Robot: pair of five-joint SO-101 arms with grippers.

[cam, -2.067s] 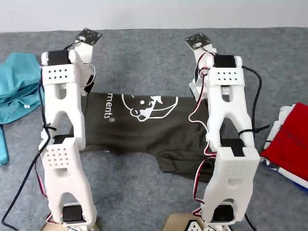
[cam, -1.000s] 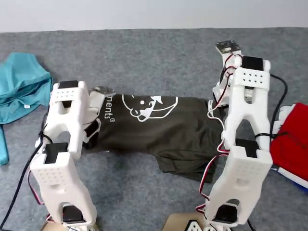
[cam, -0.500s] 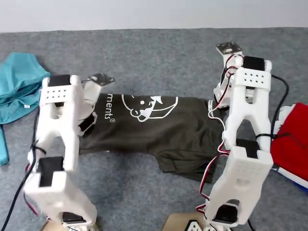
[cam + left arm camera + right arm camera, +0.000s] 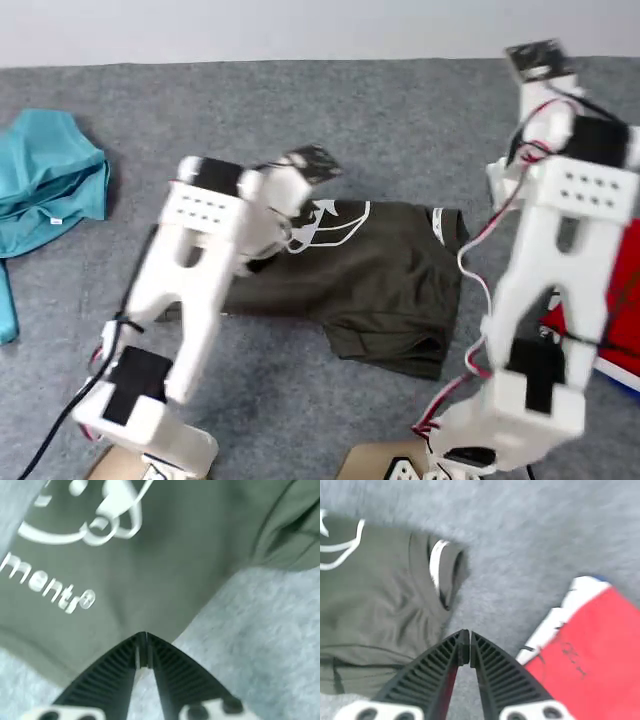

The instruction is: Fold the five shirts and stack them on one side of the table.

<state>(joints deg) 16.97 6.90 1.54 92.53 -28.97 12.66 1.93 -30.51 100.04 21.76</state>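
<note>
While left gripper [image 4: 142, 651] hovers closed, empty over flat olive shirt [image 4: 370, 270], right gripper [image 4: 469, 648] closed, empty; teal shirt [image 4: 45, 180] unfolded, red shirt [image 4: 590, 645] aside.

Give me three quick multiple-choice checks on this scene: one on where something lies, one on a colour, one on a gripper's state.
1. Where does the crumpled teal fabric shirt lie?
A. at the left edge of the grey table
B. in the middle, between the arms
C. in the right gripper

2. What colour is the print on the dark olive fabric shirt?
A. yellow
B. white
C. red

3. How do the fingers of the right gripper stand?
A. wide open
B. shut on the olive shirt
C. shut with nothing between them

Answers: 1 A, the high view shows it apart from the other shirts at the left edge. 2 B, the drawing and lettering on it are white. 3 C, the right wrist view shows the tips together over bare table, between the olive shirt and the red fabric shirt.
</note>
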